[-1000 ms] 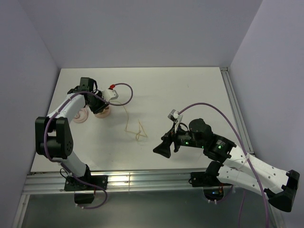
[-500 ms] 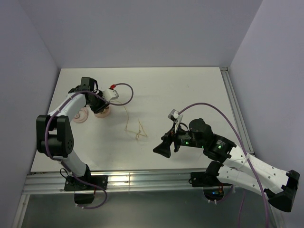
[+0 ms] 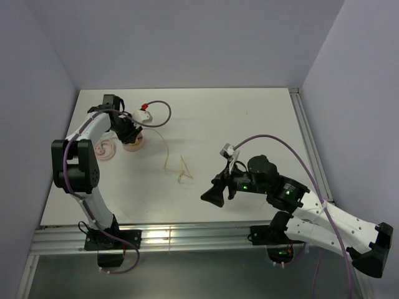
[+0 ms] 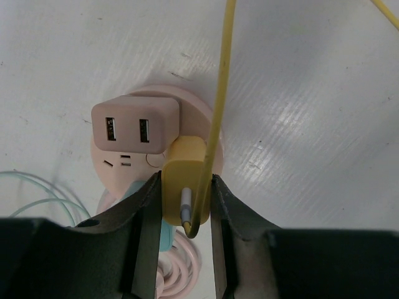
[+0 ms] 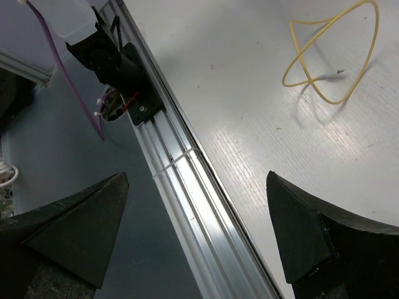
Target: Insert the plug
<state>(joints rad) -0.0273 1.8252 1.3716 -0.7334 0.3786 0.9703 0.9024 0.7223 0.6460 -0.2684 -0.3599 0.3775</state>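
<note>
white table [image 3: 249, 124]: left pincer [image 4: 186, 182], arm [image 3: 92, 128] stretched forward, grips the yellow plug [image 4: 184, 159]; right pincer [image 5: 198, 180] gapes wide.

Left pincer [image 3: 129, 132] nudged farther out at socket [image 3: 134, 146]; yellow cable [image 3: 181, 169] seemingly dragged.

A white table [image 3: 249, 124] is edged along its near side by an aluminium rail [image 3: 187, 235].

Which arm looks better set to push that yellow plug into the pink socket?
Left. The left gripper is shut on the yellow plug, right at the pink socket hub. The right gripper hangs open and empty, far across the table.
</note>
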